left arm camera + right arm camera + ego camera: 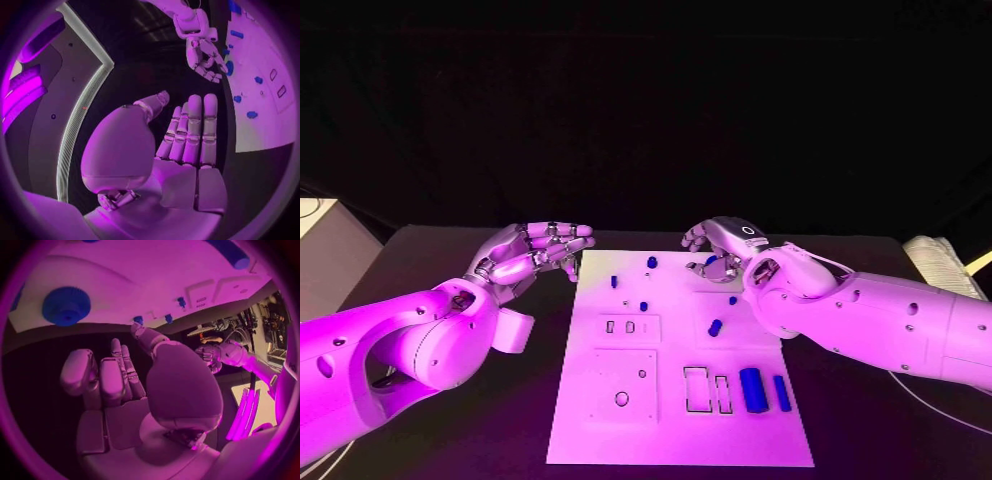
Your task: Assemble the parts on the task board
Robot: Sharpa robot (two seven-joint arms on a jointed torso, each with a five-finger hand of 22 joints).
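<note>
The white task board [682, 430] lies in the middle of the black table. Small blue parts are scattered over its far half: several pegs and short pieces [715, 327]. Two longer blue bars [753, 390] lie near its right edge. My left hand [531, 255] hovers off the board's far left corner; in its wrist view the fingers [190, 130] are stretched out with nothing in them. My right hand [718, 245] hangs over the far right of the board, empty, above a round ridged blue part [66, 305].
Rectangular cut-outs [697, 388] and small slots [619, 326] mark the board's near half. A pale bundle [935, 262] lies at the table's right edge, and a light box [322, 250] stands off the left side. Bare black table [459, 420] flanks the board.
</note>
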